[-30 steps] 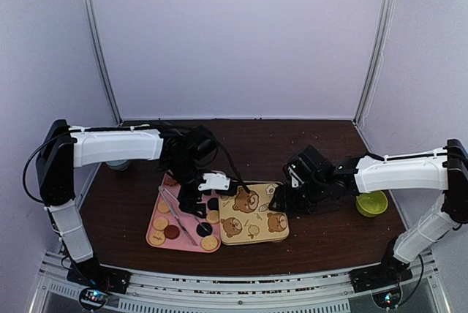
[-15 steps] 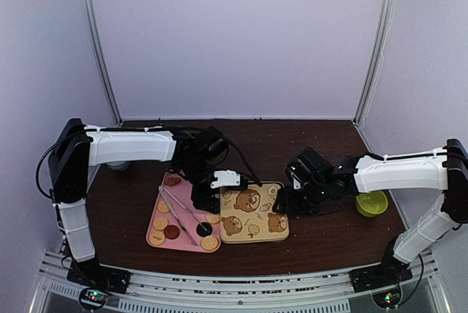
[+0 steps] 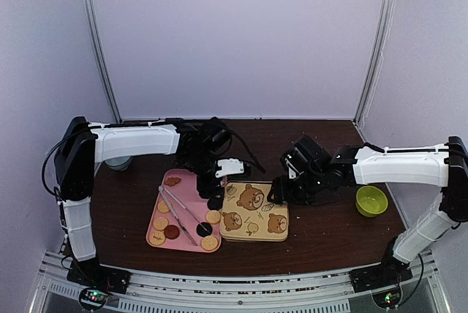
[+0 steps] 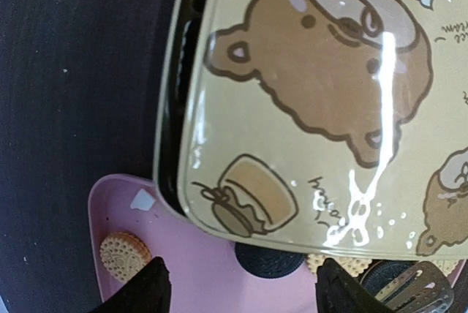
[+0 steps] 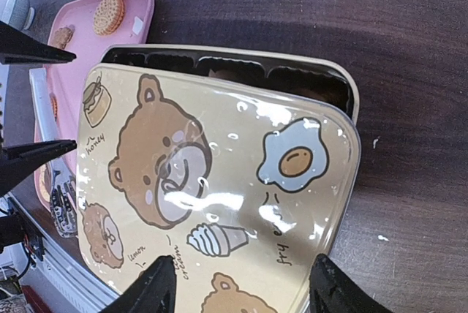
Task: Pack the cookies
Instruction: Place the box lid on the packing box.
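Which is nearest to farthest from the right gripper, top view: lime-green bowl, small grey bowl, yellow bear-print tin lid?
1. Yellow bear-print tin lid, directly by the right gripper.
2. Lime-green bowl, on its right.
3. Small grey bowl, far left.

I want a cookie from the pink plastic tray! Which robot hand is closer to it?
Left. The left gripper is over the pink tray's right edge, beside the cream bear-print tin lid; the right gripper is off the tray, at that lid's right side.

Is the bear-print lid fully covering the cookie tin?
No, the bear-print lid sits offset, leaving a row of compartments in the black tray uncovered along one edge.
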